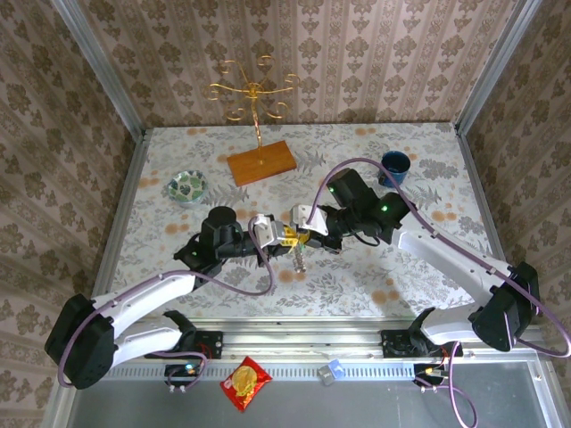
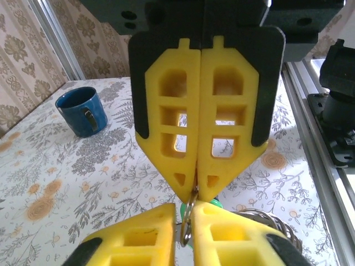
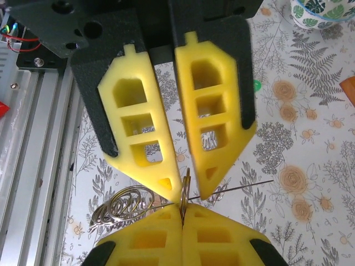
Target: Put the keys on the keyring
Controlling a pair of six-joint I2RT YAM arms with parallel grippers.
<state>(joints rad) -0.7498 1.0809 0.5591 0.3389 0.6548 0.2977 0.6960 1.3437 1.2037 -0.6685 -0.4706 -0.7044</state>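
From my seat I see a tabletop (image 1: 428,276) under a cloth printed with grey ferns and orange blooms, closed in on three sides by damask wallpaper (image 1: 357,62). Along its near edge runs a metal rail (image 1: 357,349), where a red and yellow packet (image 1: 245,383) lies. At the back a gold wire stand (image 1: 256,98) rises from a wooden base (image 1: 260,163). To its left sits a small patterned bowl (image 1: 186,186) whose green-leaf inside shows. To its right stands a blue cup (image 1: 395,165), upright, and its inside is too dark for me to tell what it holds. Mid-table the two arms meet tip to tip. The right gripper has its jaws pressed together, and the keyring (image 3: 186,185) is pinched at their very tip and held edge-on above the cloth. The left gripper has its jaws a narrow gap apart with the same ring standing in that gap, but I cannot tell whether they press on it. A bunch of silvery wire loops (image 3: 125,205) hangs just beside the ring. In the left wrist view a bit of bright green (image 2: 214,204) peeks out just behind the left fingertips, which I take for one of the keys. In the right wrist view a second green spot (image 3: 257,84) lies on the cloth, towards the bowl.
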